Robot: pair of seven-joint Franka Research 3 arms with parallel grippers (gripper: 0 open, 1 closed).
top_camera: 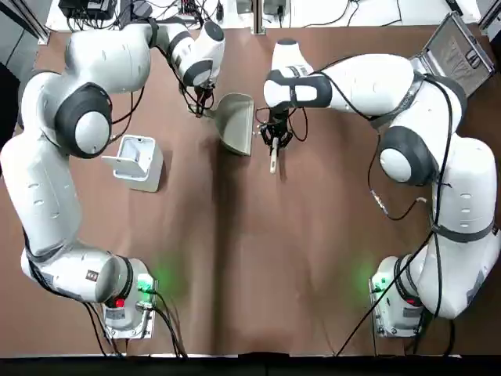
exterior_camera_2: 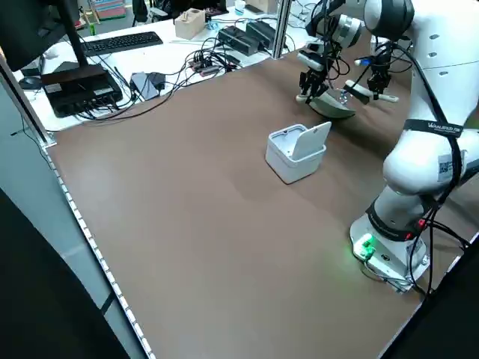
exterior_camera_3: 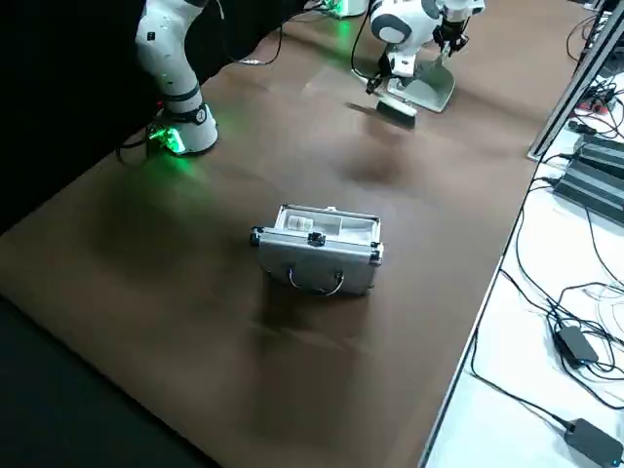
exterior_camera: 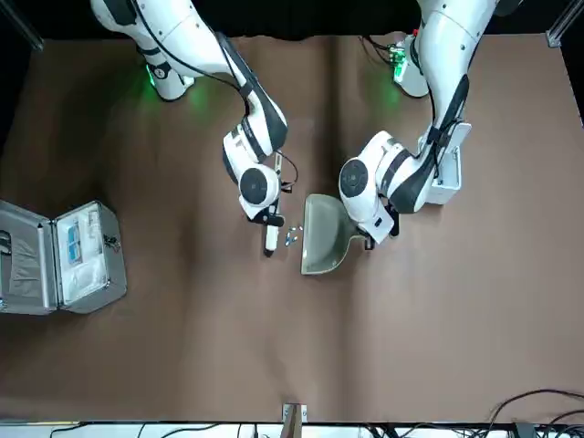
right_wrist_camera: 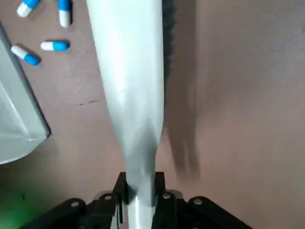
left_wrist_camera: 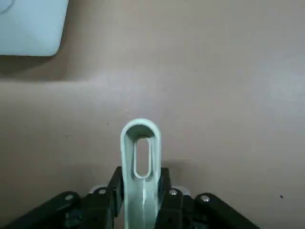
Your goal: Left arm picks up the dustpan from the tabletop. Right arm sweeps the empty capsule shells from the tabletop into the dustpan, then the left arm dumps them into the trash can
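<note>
The cream-white dustpan [top_camera: 236,122] rests on the brown tabletop [top_camera: 258,258] at the far middle. My left gripper [top_camera: 205,100] is shut on its short handle [left_wrist_camera: 139,157]. Just right of the pan's open lip, my right gripper [top_camera: 275,138] is shut on a slim white brush [top_camera: 272,161] whose head points down to the table. Several tiny white-and-blue capsule shells [right_wrist_camera: 44,46] lie on the table between the brush [right_wrist_camera: 128,95] and the dustpan's lip [right_wrist_camera: 14,129]; the front view shows the shells [exterior_camera: 292,237] there too. The light grey trash can [top_camera: 138,161], lid open, stands left of the dustpan.
A silver hinged case [top_camera: 458,52] lies open at the far right corner of the table. Cables and electronics [exterior_camera_2: 97,78] sit beyond the table's far edge. Both arm bases [top_camera: 125,309] stand at the near edge.
</note>
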